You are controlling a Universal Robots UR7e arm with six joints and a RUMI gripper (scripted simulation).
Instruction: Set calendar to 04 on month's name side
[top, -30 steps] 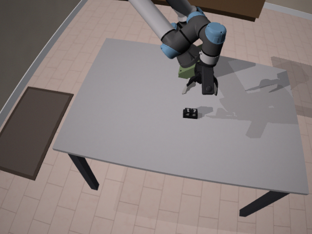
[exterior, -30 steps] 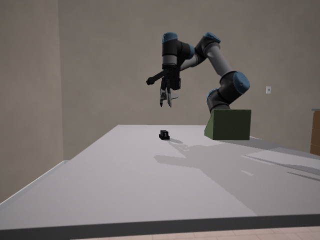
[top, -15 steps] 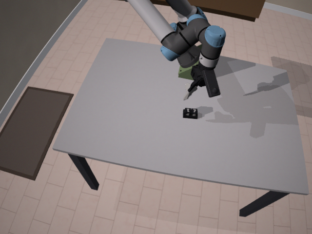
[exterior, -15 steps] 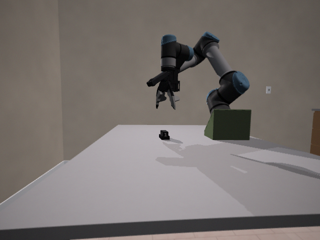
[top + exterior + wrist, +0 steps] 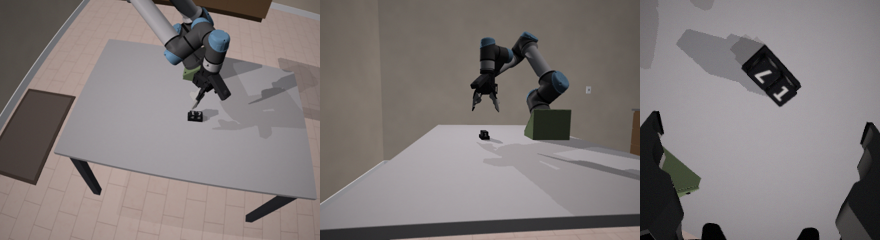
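Note:
The small black calendar (image 5: 195, 116) sits on the grey table, two black cubes side by side in a black tray. Their top faces show white digits 1 and 7 in the top view. It also shows in the exterior view (image 5: 484, 135), with a 1 on the end face, and in the wrist view (image 5: 772, 75), turned at an angle. My gripper (image 5: 485, 104) hangs well above the calendar, fingers spread wide and empty. It also shows in the top view (image 5: 197, 101). In the wrist view the two dark fingers frame the bottom corners (image 5: 760, 180).
The arm's green base block (image 5: 548, 124) stands on the table behind and to the right of the calendar. A dark mat (image 5: 29, 134) lies on the floor left of the table. Arm shadows fall across the table's right half.

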